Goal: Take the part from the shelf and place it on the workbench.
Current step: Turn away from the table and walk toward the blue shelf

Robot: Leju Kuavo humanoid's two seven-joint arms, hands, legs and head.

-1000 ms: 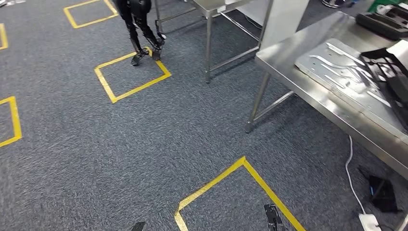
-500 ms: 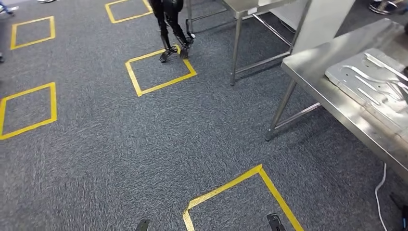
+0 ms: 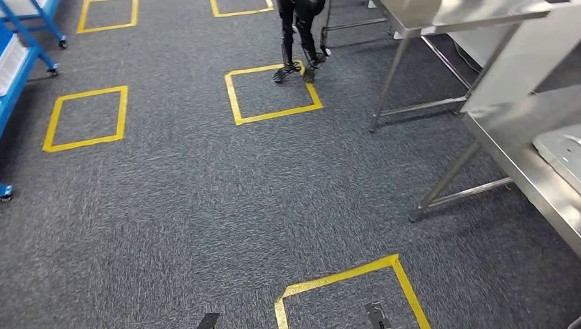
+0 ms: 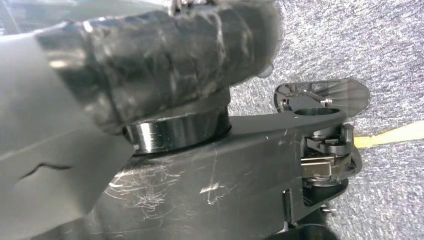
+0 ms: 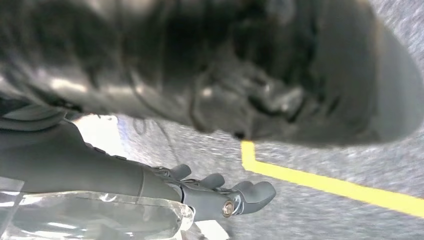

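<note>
A blue wheeled shelf (image 3: pixel 27 38) stands at the far left of the head view, with something pale on its lower level that is too cut off to name. The steel workbench (image 3: pixel 510 137) runs along the right edge, and the corner of a silver pressed metal plate (image 3: pixel 563 148) lies on it. My right hand (image 5: pixel 220 196) hangs over the carpet in the right wrist view, its fingers apart and holding nothing. In the left wrist view a grey cover (image 4: pixel 45 165) of my left hand comes in from the side, and its fingers are hidden.
Grey carpet carries several yellow taped squares, one close in front (image 3: pixel 349 288). The black legs of another robot (image 3: pixel 298 41) stand at a far square. A second steel table (image 3: pixel 438 14) and a grey panel (image 3: pixel 521 62) stand at the back right.
The camera has turned left, so the whole scene has slid to the right. The blue shelf has come into view, and most of the workbench with its plate has left the picture.
</note>
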